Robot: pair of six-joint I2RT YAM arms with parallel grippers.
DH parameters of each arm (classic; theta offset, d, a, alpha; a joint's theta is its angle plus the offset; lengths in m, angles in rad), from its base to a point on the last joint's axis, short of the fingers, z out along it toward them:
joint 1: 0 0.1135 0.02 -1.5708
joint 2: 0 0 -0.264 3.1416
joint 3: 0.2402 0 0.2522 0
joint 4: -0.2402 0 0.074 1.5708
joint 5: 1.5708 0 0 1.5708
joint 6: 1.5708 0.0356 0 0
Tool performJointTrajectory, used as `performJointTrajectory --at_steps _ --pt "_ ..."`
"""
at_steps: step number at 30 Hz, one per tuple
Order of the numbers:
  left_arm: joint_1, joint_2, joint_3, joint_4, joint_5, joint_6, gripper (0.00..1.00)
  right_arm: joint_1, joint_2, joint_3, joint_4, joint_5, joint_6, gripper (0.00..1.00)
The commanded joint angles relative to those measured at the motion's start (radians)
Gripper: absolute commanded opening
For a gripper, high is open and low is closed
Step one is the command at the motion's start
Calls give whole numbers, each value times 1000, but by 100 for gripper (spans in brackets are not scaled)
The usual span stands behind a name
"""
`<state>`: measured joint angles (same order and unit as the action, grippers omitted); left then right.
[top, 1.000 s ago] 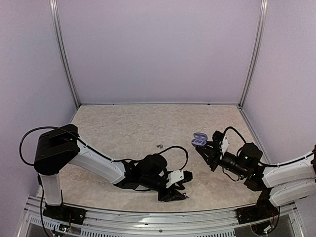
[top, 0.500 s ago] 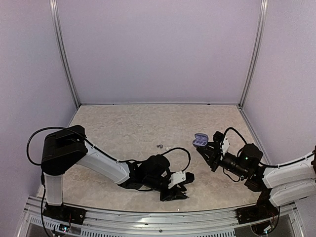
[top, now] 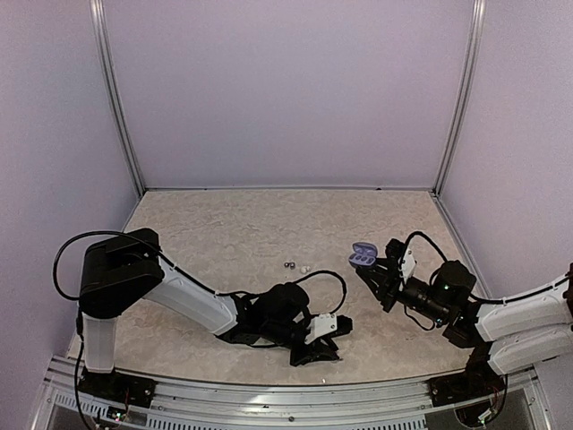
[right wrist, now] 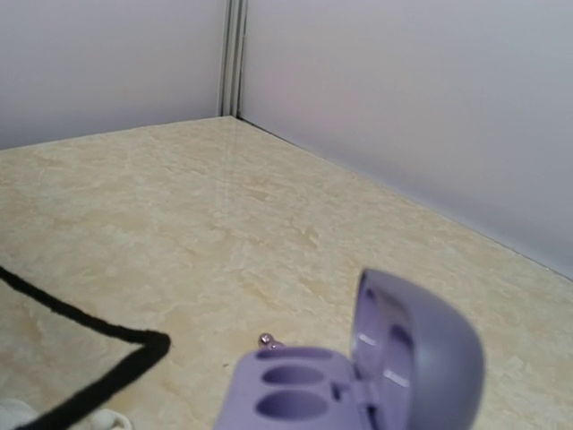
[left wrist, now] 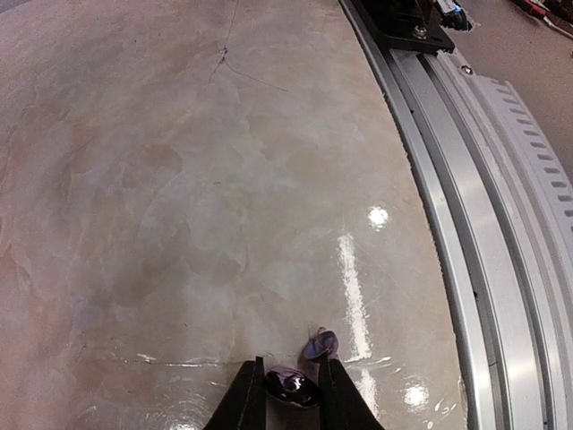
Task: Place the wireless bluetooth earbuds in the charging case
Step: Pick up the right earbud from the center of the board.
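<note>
In the left wrist view my left gripper [left wrist: 291, 396] is low on the table near the front rail, its two black fingers shut on a dark shiny earbud [left wrist: 293, 387]. A small purplish piece [left wrist: 320, 344] lies just ahead of the right fingertip; I cannot tell what it is. In the top view that gripper [top: 329, 351] is at the near edge. The right gripper [top: 374, 270] holds the open purple charging case [top: 362, 255] above the table. Its sockets [right wrist: 291, 390] are empty and the lid is tipped up. Another dark earbud [top: 288, 265] and a pale one [top: 304, 269] lie mid-table.
An aluminium rail [left wrist: 466, 224] runs along the near table edge, right beside the left gripper. A black cable [right wrist: 89, 333] loops over the table left of the case. A shiny bud [right wrist: 267, 340] sits beyond the case. Lilac walls enclose the table.
The left arm's upper links have swung slightly right and its jaws have narrowed onto the dark earbud. The right arm and the case have stayed put.
</note>
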<state>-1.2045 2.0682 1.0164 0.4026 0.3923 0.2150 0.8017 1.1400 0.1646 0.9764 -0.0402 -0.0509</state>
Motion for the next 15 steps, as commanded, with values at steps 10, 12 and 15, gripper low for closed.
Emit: performJointTrajectory --at_steps 10,12,15 --pt "51 -222 -93 -21 -31 -57 18 -11 36 -34 139 -81 -90 0" --pt "63 -282 -111 -36 -56 -68 18 -10 37 -42 165 -114 -115 0" --pt "82 -384 -120 -63 -99 -92 18 -10 35 -48 186 -187 -154 0"
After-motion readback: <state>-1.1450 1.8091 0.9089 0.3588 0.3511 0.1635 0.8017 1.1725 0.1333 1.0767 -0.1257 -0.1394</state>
